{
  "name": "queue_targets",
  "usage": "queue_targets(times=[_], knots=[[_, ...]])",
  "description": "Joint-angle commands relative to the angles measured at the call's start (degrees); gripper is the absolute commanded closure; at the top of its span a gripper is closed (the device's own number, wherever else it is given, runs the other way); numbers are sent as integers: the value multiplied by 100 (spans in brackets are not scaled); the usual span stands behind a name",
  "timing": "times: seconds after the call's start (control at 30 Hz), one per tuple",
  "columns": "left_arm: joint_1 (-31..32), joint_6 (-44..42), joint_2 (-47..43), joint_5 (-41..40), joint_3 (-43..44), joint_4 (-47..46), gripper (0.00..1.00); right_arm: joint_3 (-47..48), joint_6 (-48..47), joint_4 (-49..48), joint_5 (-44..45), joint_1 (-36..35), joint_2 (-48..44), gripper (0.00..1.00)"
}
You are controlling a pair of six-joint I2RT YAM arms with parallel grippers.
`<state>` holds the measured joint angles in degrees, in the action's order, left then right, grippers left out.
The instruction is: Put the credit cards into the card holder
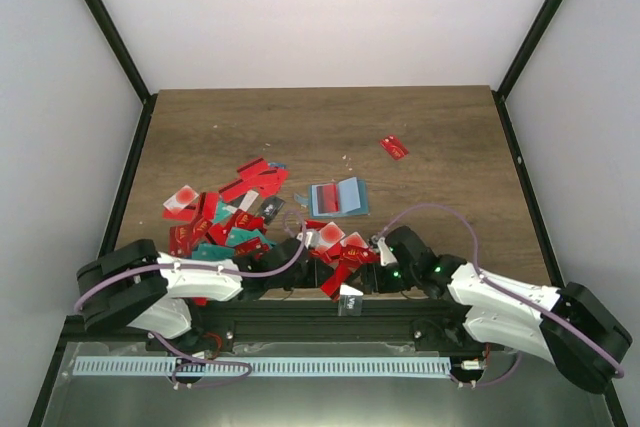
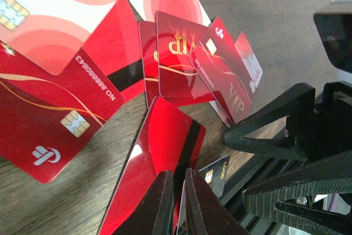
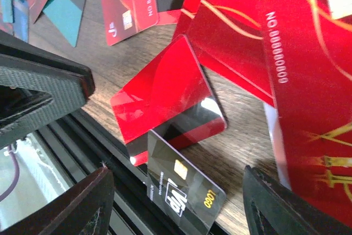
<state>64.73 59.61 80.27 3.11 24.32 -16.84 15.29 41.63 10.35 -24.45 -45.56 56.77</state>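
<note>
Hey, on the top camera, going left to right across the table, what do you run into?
The main heap of credit cards → card holder → lone red card.

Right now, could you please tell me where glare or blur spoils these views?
Left wrist: white glare patch on the red striped card. Right wrist: bright highlight on that card's corner; foreground fingers look soft. Top external: even light, cards tiny.

Up close, the credit cards (image 2: 49,119) spill past every frame edge; from above, the card holder (image 1: 338,197) looks too small to show its pockets.
</note>
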Motion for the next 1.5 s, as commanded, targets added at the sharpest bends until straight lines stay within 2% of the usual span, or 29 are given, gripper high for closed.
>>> queue_targets(times=[0.0, 0.2, 0.47, 0.57, 0.67, 0.83, 1.0, 1.2, 1.3, 1.47], knots=[[-45, -244, 138, 367, 74, -311, 90, -243, -37, -221, -297, -35, 97, 34], [-67, -207, 270, 461, 34, -401, 90, -404, -198, -309, -754, -40, -32, 38], [-72, -84, 376, 519, -96, -653, 90, -574, -181, -514, -863, -36, -48, 55], [-74, -72, 459, 594, -95, -740, 90, -515, -125, -560, -739, -41, -11, 55], [-74, -143, 532, 811, -34, -800, 91, -456, -15, -592, -557, -36, 75, 48], [-46, -320, 387, 986, -41, -351, 91, -348, 56, -574, -184, -45, 124, 47], [-40, -735, 476, 1022, 100, 74, 76, -324, 30, -707, -158, -40, 280, 47], [-47, -792, 834, 1423, 122, -497, 55, -340, 46, -755, -263, -40, 434, 47], [-40, -913, 952, 1523, 125, -619, 50, -342, 55, -703, -251, -36, 376, 47], [-47, -1113, 1087, 1749, 135, -743, 51, -373, 95, -679, -239, -38, 324, 47]])
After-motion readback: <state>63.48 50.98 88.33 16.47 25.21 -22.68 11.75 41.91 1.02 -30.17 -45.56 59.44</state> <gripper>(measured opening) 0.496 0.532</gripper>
